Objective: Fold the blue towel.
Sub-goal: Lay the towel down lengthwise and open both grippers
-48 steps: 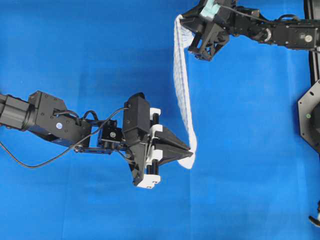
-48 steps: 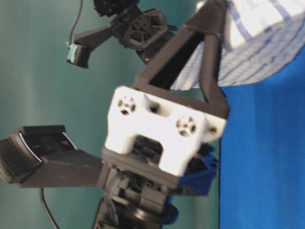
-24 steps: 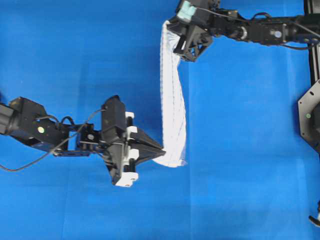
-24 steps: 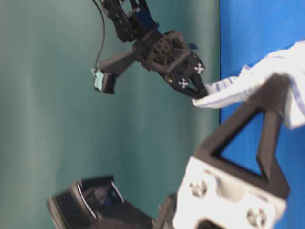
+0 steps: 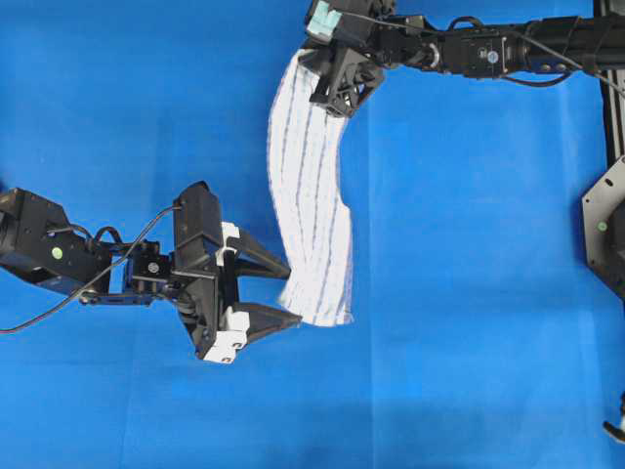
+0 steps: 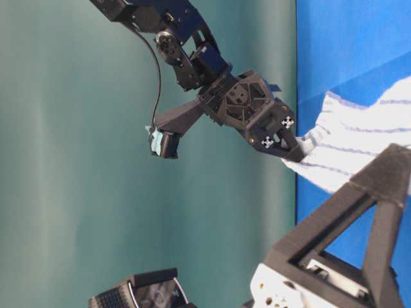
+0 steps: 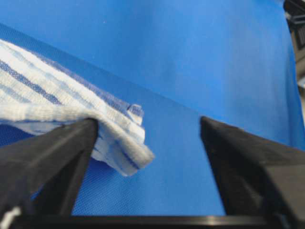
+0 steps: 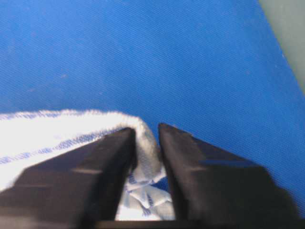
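Note:
The blue towel (image 5: 312, 195), white with thin blue stripes, lies as a long folded strip on the blue sheet. My left gripper (image 5: 285, 289) stands open at the strip's near end. In the left wrist view (image 7: 150, 126) the towel's corner (image 7: 119, 138) drapes loosely over one finger and touches nothing else. My right gripper (image 5: 337, 98) is at the strip's far end. In its wrist view (image 8: 145, 131) the jaws stand narrowly parted, with a bunched fold of the towel (image 8: 147, 148) held between them. The table-level view shows that gripper (image 6: 298, 151) at the towel's (image 6: 359, 147) edge.
The plain blue sheet (image 5: 469, 293) covers the whole work surface. A black mount (image 5: 605, 225) and a rail (image 5: 610, 88) stand at the right edge. Behind the sheet's far edge is a green wall (image 6: 64, 160).
Both arms have carried the towel leftward and it now lies spread out instead of hanging edge-on. The left jaws have opened and let go. The right jaws have parted.

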Controlling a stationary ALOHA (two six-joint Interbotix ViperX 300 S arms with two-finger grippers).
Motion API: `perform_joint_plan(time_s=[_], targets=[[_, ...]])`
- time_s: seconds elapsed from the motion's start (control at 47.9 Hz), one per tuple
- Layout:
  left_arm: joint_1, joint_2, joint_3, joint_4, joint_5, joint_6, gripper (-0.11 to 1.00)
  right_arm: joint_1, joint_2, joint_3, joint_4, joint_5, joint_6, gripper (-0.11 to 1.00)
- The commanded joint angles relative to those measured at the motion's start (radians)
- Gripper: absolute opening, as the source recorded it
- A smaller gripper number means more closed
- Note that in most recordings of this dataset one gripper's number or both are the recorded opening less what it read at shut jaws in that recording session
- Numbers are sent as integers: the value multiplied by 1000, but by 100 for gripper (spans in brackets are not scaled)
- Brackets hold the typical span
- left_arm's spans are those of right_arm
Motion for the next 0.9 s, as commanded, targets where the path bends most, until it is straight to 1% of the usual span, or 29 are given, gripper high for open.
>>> perform_joint_plan(time_s=[0.0,0.042,0.063,0.146,0.188,0.23,0.334,0.439,0.501,0.585,0.669,0.773,0.815,0.878], targets=[[-6,-28,-15,-2,-8,0,88,12,-15,-23,-28,2,-2,41],[-8,-28,-18,-2,-8,0,92,15,-17,-21,-41,0,-2,54],[-8,-29,-18,-2,-8,-2,92,15,-17,-23,-51,0,-2,62],[-8,-41,-11,-2,-2,-8,92,15,-20,-21,-75,0,-2,84],[-8,-57,2,-2,12,-11,92,15,-25,-23,-83,0,-2,92],[-8,-78,17,-2,35,-11,92,15,-31,-23,-87,0,-2,97],[-9,-173,77,-2,133,-14,92,15,-58,-18,-94,5,-2,91],[-29,-272,126,-2,222,-25,92,15,-97,-5,-107,6,-2,92],[-43,-318,147,-2,249,-29,92,15,-120,3,-117,11,-2,92],[-48,-365,169,3,253,-26,92,15,-150,14,-123,20,-2,92],[-38,-397,184,3,256,-8,92,15,-183,28,-124,28,-2,92],[-2,-442,201,11,259,20,92,15,-225,55,-124,28,-2,92],[21,-456,207,12,259,44,92,15,-241,66,-124,28,0,92],[77,-474,216,14,259,107,92,15,-259,81,-124,28,2,92]])
